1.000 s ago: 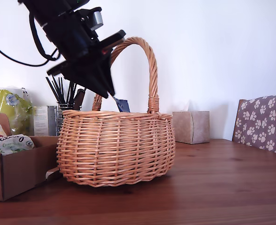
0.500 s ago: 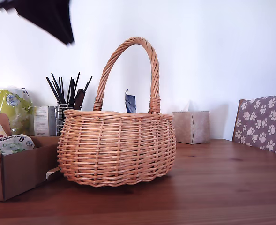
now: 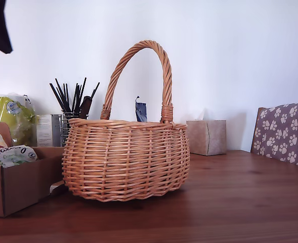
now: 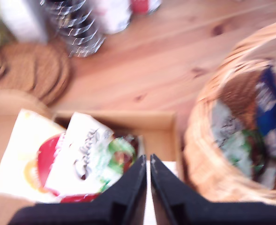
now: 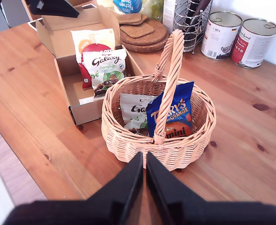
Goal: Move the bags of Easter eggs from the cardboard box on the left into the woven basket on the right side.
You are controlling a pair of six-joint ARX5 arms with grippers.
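Two bags (image 5: 102, 63) are waiting in the box (image 5: 84, 107) as my first hand (image 4: 146, 164), pinched together and empty, is needing to spread before descending.

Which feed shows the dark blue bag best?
The second wrist view: the dark blue bag stands upright in the woven basket, lettering readable. The first wrist view blurs it; the exterior view shows only its top corner.

I count two bags in the woven basket (image 5: 184, 140): a white bag (image 5: 133, 108) and a blue bag (image 5: 177, 110). Two more bags (image 5: 102, 65) lie in the cardboard box (image 5: 65, 40). Two tins (image 5: 220, 28) stand behind.
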